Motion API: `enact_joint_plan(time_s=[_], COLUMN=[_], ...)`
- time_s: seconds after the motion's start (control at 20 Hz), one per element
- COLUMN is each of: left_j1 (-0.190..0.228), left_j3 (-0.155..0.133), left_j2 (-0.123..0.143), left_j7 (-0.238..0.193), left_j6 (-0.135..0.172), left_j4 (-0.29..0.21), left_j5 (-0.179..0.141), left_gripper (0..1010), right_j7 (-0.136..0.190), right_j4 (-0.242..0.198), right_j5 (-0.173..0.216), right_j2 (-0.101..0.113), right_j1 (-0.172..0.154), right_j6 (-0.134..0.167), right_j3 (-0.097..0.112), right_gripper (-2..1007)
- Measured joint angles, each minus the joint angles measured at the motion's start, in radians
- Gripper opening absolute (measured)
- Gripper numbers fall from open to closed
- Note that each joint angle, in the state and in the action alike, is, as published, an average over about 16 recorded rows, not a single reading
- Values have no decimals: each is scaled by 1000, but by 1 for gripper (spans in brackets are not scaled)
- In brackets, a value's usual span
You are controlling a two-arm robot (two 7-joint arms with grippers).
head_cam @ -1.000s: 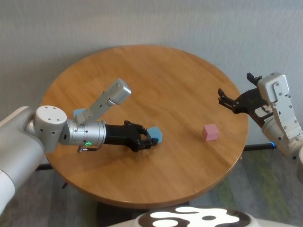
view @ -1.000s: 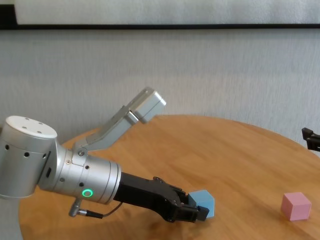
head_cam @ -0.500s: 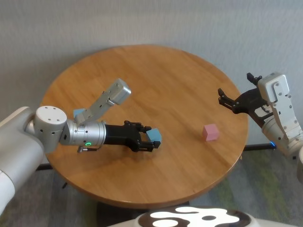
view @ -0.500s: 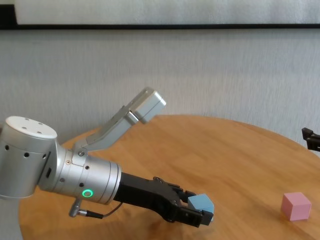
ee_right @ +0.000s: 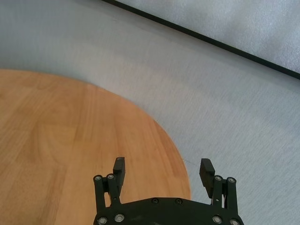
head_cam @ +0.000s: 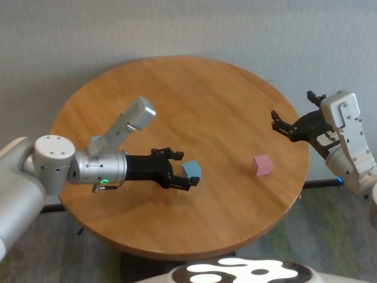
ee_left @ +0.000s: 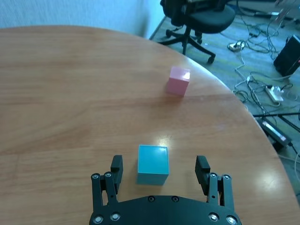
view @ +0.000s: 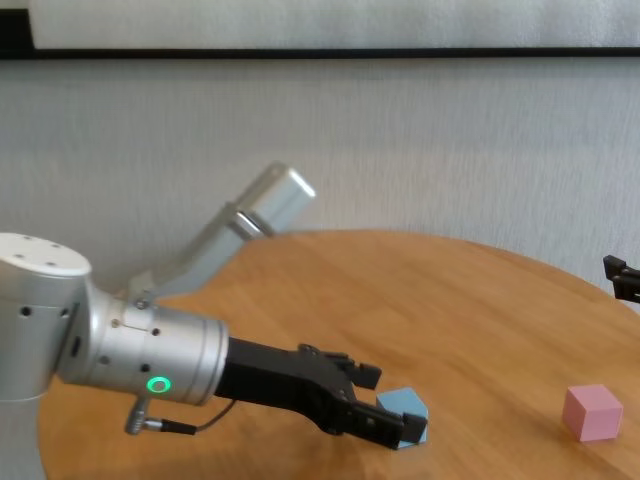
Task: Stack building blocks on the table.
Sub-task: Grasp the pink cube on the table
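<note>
From the head view, the left pincer (head_cam: 179, 170) is seen low over the near-left part of the round wooden surface (head_cam: 194, 106), its fingers spread apart around a light blue block (head_cam: 191, 171) that is set on the wood; a pink block (head_cam: 262, 164) is found well apart toward the right, and the right pincer (head_cam: 281, 125) is held released above the surface's right edge. A corner of a second light blue block (head_cam: 96, 140) is glimpsed behind the left forearm. In the left wrist view, the light blue block (ee_left: 153, 164) is shown resting between the two separated fingers (ee_left: 116, 168), with a clear gap on either side, and the pink block (ee_left: 178, 80) is seen farther off near the rim. In the right wrist view, the right pincer (ee_right: 163, 171) is shown wide open, nothing between its fingers, over the surface's edge (ee_right: 176, 150). From the chest view, the left pincer (view: 385, 405) is seen released about the blue block (view: 405, 413), which is set flat on the wood, with the pink block (view: 591, 412) at far right.
</note>
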Motion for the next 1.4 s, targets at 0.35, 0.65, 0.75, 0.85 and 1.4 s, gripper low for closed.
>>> enact_joint_plan(time_s=[0.35, 0.65, 0.75, 0.85, 1.4], left_j1=[62, 112, 127, 143, 219], left_j3=[-32, -81, -102, -124, -234], left_j2=[57, 83, 86, 87, 90], left_j7=[51, 155, 194, 230, 337], left_j6=[-26, -86, -106, -126, -205], left_j4=[-119, -195, -216, -236, -331], left_j5=[-31, -42, -44, -46, -68], left_gripper=[1000, 1002, 1002, 1002, 1002], right_j7=[0, 0, 0, 0, 0], right_j4=[0, 0, 0, 0, 0], right_j5=[0, 0, 0, 0, 0], right_j2=[0, 0, 0, 0, 0], right_j1=[0, 0, 0, 0, 0], right_j6=[0, 0, 0, 0, 0], right_j3=[0, 0, 0, 0, 0], right_gripper=[1005, 1005, 1005, 1005, 1005])
